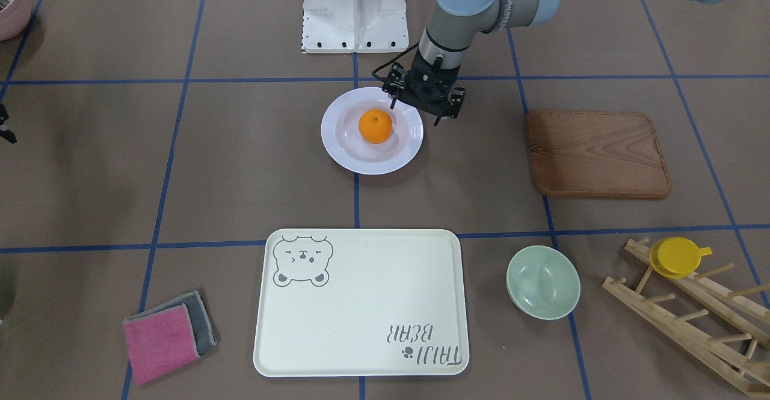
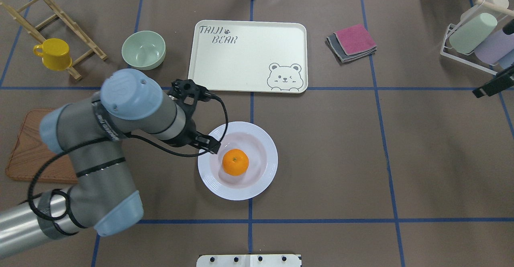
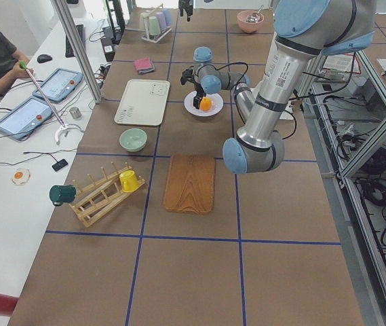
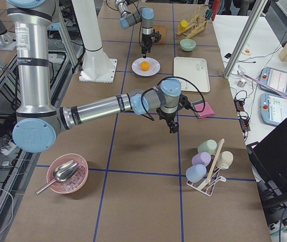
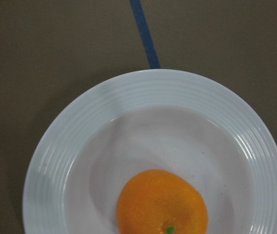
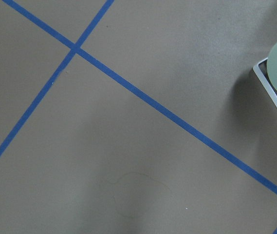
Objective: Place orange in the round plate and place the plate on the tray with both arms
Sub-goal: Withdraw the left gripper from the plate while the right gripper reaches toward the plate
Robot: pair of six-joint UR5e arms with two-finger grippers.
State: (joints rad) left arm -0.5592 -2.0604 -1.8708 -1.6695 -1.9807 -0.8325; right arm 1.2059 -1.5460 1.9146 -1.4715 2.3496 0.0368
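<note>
Left arm bent, left pincer (image 1: 414, 113) released, pointing down over rim of glossy white round plate (image 1: 337, 147) holding bright-orange round fruit (image 1: 375, 126); right pincer (image 4: 174, 127) state: open.

The round white plate (image 1: 334, 142) is glossy and smooth, with a finely ridged rim. The small orange fruit (image 1: 375, 126) has dimpled, faintly shiny skin. The cream rectangular tray (image 1: 361, 304) looks like matt plastic. The brown wooden board (image 1: 595, 153) shows clear grain. The brown tabletop (image 1: 240, 177) is matt and paper-like.
</note>
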